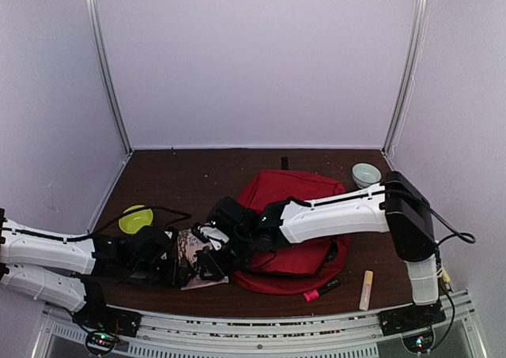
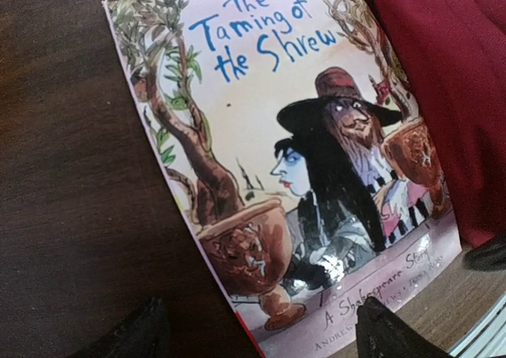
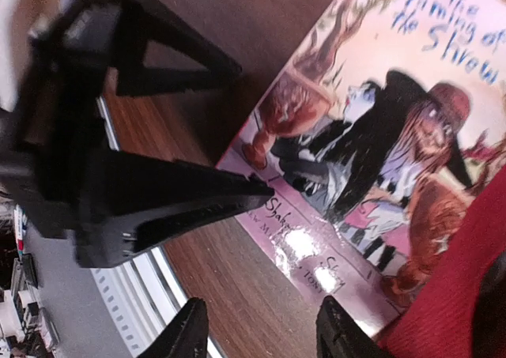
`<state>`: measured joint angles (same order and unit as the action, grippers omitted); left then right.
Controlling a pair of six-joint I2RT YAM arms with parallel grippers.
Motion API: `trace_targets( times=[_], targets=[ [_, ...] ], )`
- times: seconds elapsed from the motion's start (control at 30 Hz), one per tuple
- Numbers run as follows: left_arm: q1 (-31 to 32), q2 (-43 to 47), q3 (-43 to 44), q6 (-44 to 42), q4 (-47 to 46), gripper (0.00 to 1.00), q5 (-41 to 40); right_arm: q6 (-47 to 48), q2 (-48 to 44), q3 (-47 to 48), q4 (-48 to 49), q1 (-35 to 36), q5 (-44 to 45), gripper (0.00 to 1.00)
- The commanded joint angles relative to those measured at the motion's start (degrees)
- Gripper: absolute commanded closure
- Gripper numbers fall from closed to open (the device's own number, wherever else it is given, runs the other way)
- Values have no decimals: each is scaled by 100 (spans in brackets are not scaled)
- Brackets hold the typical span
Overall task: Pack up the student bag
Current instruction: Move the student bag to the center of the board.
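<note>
The left claw (image 2: 257,336), spread wide apart, hangs over the book "The Taming of the Shrew" (image 2: 300,160), which lies flat near the front edge of the tabletop (image 2: 71,216). The right claw (image 3: 261,330), also apart and holding nothing, hovers at the book's bottom edge. The red student bag (image 1: 285,188) lies right of centre, touching the book.

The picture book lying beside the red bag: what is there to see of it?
The thin, glossy paperback book lies flat and cover up, askew on the dark brown wooden table. Blue hand lettering reads "The Taming of the Shrew". Below it are a twisted tree, a pale dark-haired woman, a bearded man in a broad hat and brown goblets. A lilac strip reads "A Shakespeare Story". Light glares off it. The red fabric backpack meets the cover's right-hand edge.
</note>
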<state>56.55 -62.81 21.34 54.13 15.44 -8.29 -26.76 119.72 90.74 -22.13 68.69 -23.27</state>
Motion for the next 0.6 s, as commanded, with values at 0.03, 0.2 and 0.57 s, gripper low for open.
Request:
trace_targets(
  times=[0.03,0.2,0.57],
  targets=[
    [-66,-60,-249,129,214,16,104,-691,338,375,-79,83,-446,51],
    [-96,-208,-203,11,193,17,127,-955,465,581,-232,-127,-535,51],
    [-356,-155,-376,-301,-131,19,384,-247,656,1504,-1850,-806,223,46]
  ],
)
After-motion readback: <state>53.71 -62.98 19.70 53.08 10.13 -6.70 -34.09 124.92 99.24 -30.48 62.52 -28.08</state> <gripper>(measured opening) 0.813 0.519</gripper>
